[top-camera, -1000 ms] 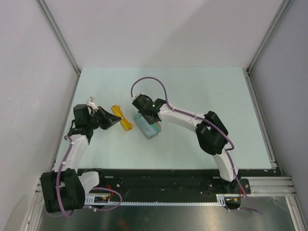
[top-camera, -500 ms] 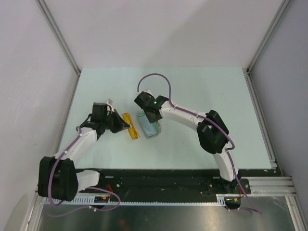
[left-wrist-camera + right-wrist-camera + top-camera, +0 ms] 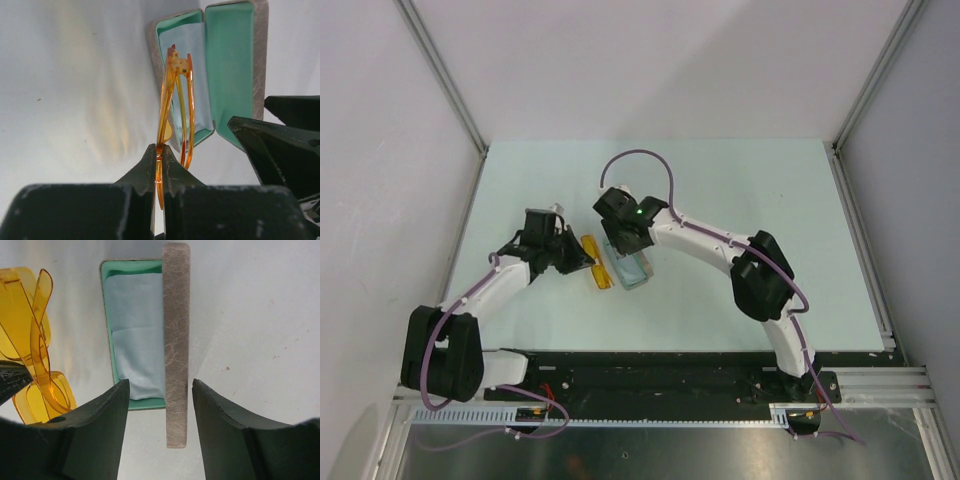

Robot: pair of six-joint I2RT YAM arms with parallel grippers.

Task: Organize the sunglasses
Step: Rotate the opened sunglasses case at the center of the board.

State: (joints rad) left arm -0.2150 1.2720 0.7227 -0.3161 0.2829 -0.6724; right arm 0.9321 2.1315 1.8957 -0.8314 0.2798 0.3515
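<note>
Sunglasses [image 3: 597, 270]: translucent yellow-orange, pinched at the middle of the frame by the left gripper [image 3: 578, 262], fingers shut hard on the plastic. In the left wrist view the sunglasses [image 3: 175, 100] stand out from the fingertips, temples folded, far end over the rim of the open case [image 3: 235, 60]. Top view: they sit at 9 o'clock of the case [image 3: 635, 268], just beside it. Case has a grey-beige shell and teal lining, with a pale blue cloth [image 3: 135, 340] in the tray. Right gripper [image 3: 625, 240] is above the case, fingers apart and straddling the raised lid edge at 12 o'clock; contact with the lid not discernible. Pale green table [image 3: 740, 190].
</note>
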